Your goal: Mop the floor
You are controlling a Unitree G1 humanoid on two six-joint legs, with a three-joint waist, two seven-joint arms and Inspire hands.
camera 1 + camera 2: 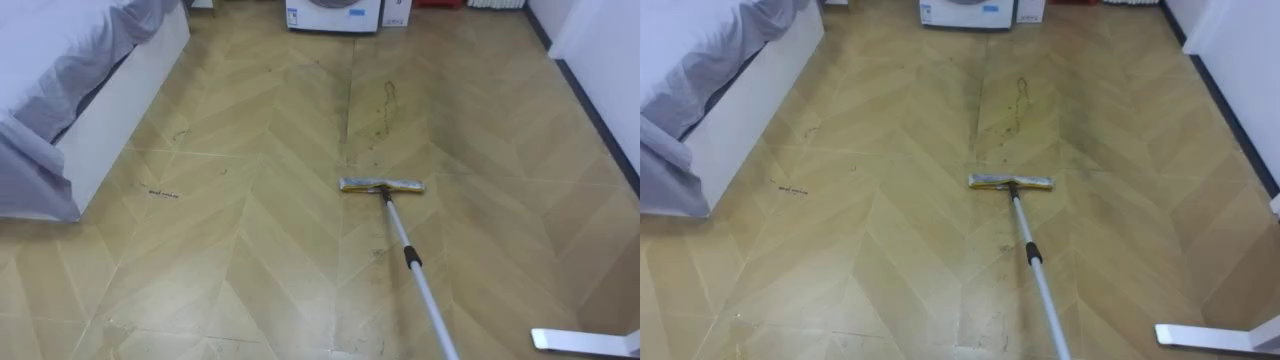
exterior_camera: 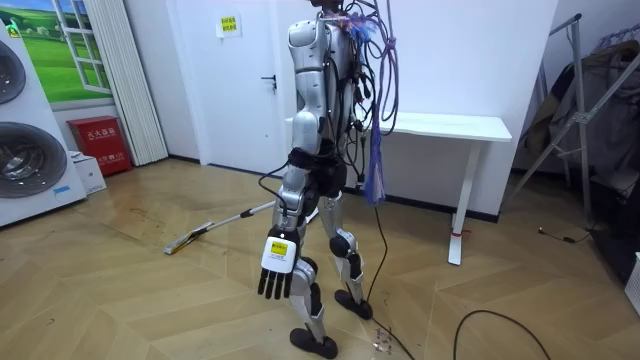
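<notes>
While left hand (image 2: 277,262) hangs, fingers straight, mop (image 1: 398,225) shows flat yellowish head, silver pole, black collar.

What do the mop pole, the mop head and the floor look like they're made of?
Mop pole: probably metal, going by its smooth, silvery sheen. Mop head: a flat yellowish pad, seemingly cloth, though the weave is too small to tell. Floor: wood or wood-look laminate, with light tan chevron planks and a slightly glossy finish.

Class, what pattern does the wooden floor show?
Chevron boards; the floor shows it best in the left eye view.
</notes>
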